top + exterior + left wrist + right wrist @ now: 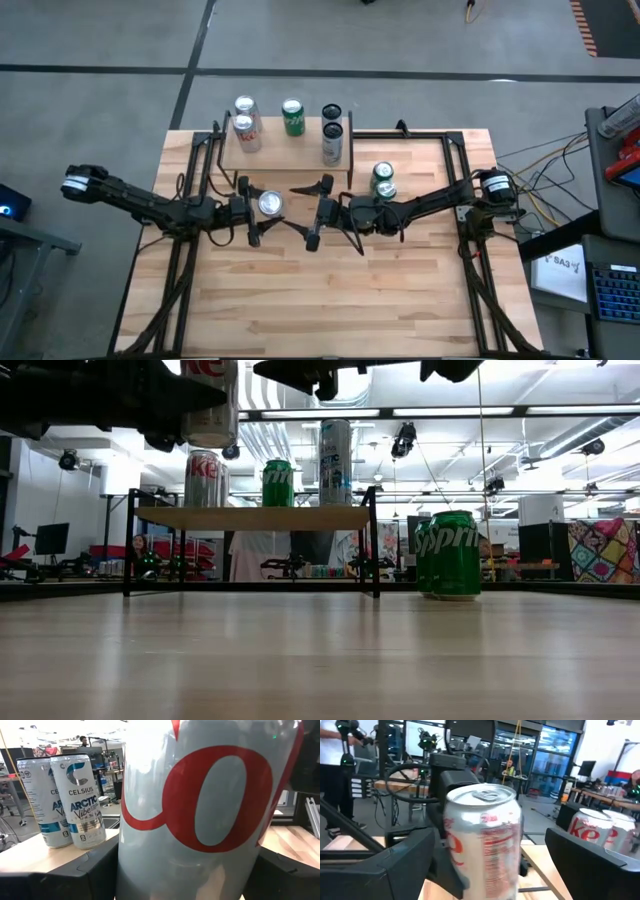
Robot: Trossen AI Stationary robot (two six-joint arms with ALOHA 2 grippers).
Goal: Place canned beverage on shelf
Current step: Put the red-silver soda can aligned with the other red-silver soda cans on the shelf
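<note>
We see a broad light-wood plank surface [330,290] with two dark arms reaching in toward its middle. At its far edge stands the shelf [287,153], a small raised light-wood plank on thin black metal legs. On it stand two silver cans with red lettering [245,122] at one end, a green can [292,116] in the middle, and two tall pale cans with dark tops [332,132] at the other end. Two green cans [383,180] stand on the surface just beside the shelf, on the right arm's side.

The left gripper [262,212] holds a silver canned beverage with red lettering [270,204] upright, its jaws pinching the can's sides, lifted clear of the surface in front of the shelf. The right gripper [318,212] hangs just beside that can, jaws spread wide and holding nothing.
</note>
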